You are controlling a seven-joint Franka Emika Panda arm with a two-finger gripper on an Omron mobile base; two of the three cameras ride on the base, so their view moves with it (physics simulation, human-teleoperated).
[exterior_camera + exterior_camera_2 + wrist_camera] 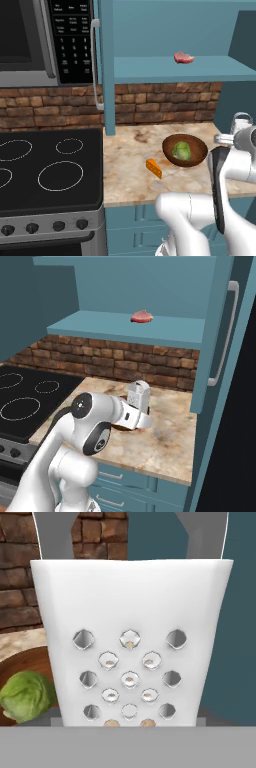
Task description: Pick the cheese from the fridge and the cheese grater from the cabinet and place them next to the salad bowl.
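A: Where is the cheese grater recorded?

B: It is seen upright above the counter, just beside the salad bowl, close in front of the hand camera. A tapered metal box is noted, wider at the top, with staggered punched holes across its face and a loop handle above.

A: And the gripper?

B: Its jaws are set wide. The grater stands right at the hand, clasped by its base.

A: Containers?

B: The bowl is round, shallow, of dark-brown wood, and a green lettuce head, leafy in surface, is held in it. The cheese, an orange wedge, is laid on the counter just to the bowl's left, not touching it.

A: The cabinet?

B: It is teal-blue and stands open; one pinkish-red lump of raw meat is resting on its shelf. A slim grey handle is fixed to its door.

A: Surroundings?

B: The counter is mottled beige stone. A brick backsplash is set behind it. A black stovetop with ring outlines is placed to the left, under a microwave with a keypad.
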